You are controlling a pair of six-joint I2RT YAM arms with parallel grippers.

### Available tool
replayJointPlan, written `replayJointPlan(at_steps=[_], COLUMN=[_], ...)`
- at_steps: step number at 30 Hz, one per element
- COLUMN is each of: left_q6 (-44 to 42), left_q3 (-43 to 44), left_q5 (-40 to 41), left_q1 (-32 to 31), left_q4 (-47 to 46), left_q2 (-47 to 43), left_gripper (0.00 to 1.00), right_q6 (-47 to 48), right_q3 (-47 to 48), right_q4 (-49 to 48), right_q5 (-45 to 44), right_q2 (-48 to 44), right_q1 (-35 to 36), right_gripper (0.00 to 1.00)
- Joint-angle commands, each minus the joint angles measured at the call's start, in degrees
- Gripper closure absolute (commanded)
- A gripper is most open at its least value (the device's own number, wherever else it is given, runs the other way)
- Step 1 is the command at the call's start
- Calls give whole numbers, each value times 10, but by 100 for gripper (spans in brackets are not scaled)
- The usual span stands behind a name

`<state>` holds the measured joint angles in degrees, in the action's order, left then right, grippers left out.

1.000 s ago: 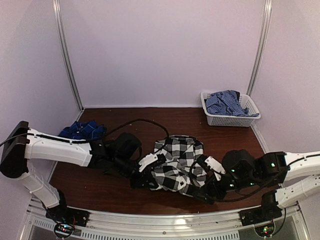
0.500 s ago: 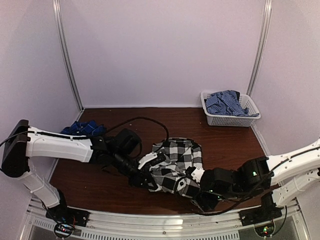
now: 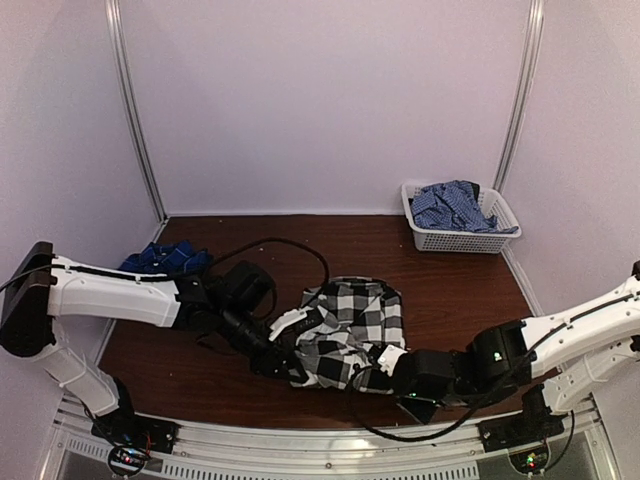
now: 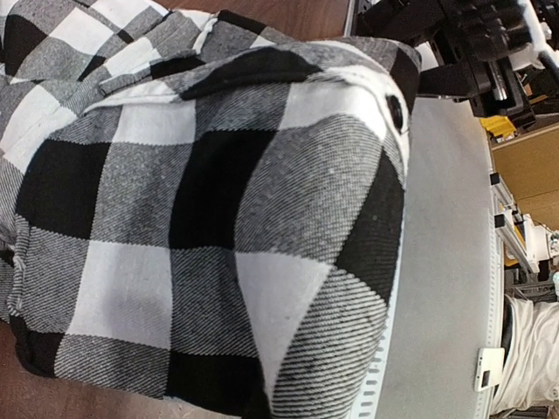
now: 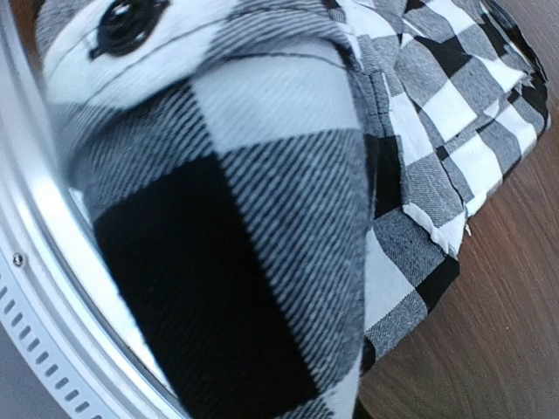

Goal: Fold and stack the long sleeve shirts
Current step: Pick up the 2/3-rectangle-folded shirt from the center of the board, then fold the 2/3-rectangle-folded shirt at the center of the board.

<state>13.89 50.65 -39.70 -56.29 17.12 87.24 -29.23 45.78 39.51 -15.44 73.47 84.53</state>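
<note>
The black-and-white checked shirt (image 3: 350, 320) lies bunched at the table's (image 3: 450, 285) near edge, the left gripper (image 3: 290, 355) clamped on its near-left corner. Cloth smothers the right gripper (image 3: 375, 362), so its hold cannot be told. If that side has a thin pinch or none, a lift could skew the fold or drag the hem over the front rail (image 5: 35, 288).

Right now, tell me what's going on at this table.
Both arms are working on the black-and-white shirt, which lies bunched near the front of the table. The left gripper is shut at its near left edge, apparently pinching cloth. The right gripper is at the near right edge, its jaws hidden by fabric. A blue shirt sits far left, and more blue cloth fills a basket back right.
</note>
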Motion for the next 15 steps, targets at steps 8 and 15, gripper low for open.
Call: replayJointPlan(at_steps=[8,15], left_q6=[75,93], left_q3=[-71,-86], left_q5=[12,-61], left_q1=[-71,-67], left_q4=[25,-2], left_q2=[-68,-87], left_gripper=[100,100], right_q6=[6,-6], right_q3=[-17,-39], right_q4=[-58,-114], right_q5=[166,230], right_q2=[-42,-96], right_q1=[25,17], right_gripper=[100,100])
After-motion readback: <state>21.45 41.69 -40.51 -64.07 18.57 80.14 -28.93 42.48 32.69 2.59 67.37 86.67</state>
